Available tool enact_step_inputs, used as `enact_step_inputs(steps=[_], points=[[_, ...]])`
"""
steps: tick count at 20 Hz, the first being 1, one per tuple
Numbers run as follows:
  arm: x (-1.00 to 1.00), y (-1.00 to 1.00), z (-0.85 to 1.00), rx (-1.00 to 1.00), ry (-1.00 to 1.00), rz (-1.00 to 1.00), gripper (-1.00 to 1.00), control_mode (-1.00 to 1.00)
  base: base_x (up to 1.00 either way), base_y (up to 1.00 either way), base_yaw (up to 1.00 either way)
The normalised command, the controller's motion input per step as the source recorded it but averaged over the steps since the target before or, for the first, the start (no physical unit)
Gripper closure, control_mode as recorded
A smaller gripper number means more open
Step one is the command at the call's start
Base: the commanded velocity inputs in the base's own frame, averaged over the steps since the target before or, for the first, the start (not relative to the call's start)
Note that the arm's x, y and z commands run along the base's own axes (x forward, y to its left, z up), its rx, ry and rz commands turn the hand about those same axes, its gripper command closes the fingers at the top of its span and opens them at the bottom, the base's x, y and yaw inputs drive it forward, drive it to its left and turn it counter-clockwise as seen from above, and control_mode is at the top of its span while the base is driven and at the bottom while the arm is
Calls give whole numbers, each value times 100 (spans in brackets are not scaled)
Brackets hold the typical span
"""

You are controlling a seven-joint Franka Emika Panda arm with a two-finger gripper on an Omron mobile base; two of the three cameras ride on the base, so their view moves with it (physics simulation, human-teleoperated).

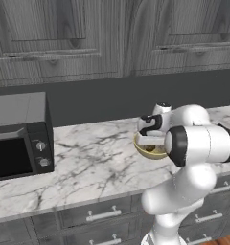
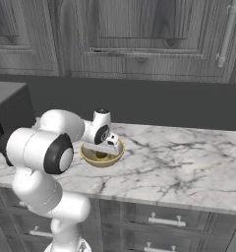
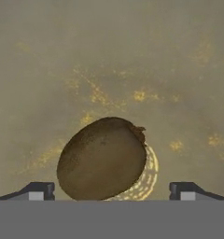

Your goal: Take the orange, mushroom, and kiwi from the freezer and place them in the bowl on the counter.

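The yellowish-tan bowl (image 1: pixel 142 151) (image 2: pixel 90 159) stands on the marble counter (image 1: pixel 97 153) (image 2: pixel 179 162). My gripper (image 1: pixel 153 142) (image 2: pixel 101 150) points straight down into it. In the hand view the dark olive-brown kiwi (image 3: pixel 102 158) lies on the bowl's speckled floor (image 3: pixel 132 70), between my gripper's (image 3: pixel 111 191) two tips. The fingertips (image 3: pixel 37 191) stand wide apart, with a gap on each side of the kiwi, so the gripper is open and grips nothing. The orange, the mushroom and the freezer are out of view.
A black microwave (image 1: pixel 18 139) (image 2: pixel 9 110) sits on the counter to the left of the bowl. Dark grey drawers with silver bar handles (image 1: pixel 103 214) (image 2: pixel 164 220) run below the counter edge. Grey wall cabinets (image 1: pixel 64 38) hang above.
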Motion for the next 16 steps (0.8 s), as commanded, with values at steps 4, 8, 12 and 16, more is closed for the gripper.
enact_step_inputs(steps=[4, 8, 12, 16], points=[[-24, 0, 41, 0, -2, 0, -100, -100, 0, 0, 0], [-44, 0, 62, 0, -3, 0, -100, -100, 0, 0, 0], [-42, 0, 55, 0, -1, 0, -100, -100, 0, 0, 0], [-74, 23, 41, -1, -4, 4, -100, -100, 0, 0, 0]])
